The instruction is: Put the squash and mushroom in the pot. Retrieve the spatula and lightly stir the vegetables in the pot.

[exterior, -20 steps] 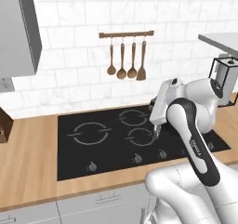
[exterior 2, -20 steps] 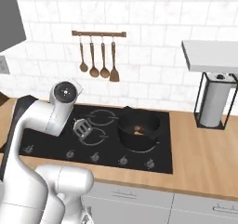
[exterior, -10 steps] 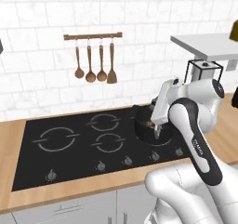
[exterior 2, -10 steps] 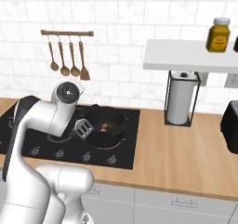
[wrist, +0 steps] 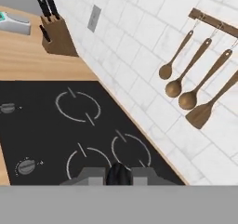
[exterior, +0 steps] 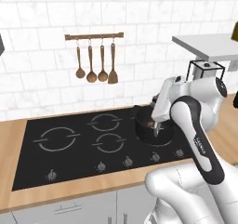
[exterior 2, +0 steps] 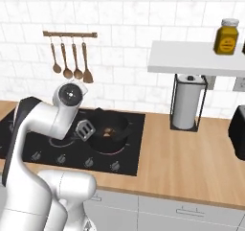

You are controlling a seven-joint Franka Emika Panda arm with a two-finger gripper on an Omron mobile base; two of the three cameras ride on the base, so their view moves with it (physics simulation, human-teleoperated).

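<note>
black hob under pot (exterior 2: 110, 132); gripper (exterior 2: 80, 125) clenched on spatula (exterior 2: 84, 130) beside pot; lift head over rim, stir gently.

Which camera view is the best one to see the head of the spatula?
The right base view. There the slotted silver head of the spatula faces the camera, just left of the pot. The left base view gives an edge-on sliver in front of the pot, under the gripper. In the hand view I cannot make the head out.
</note>
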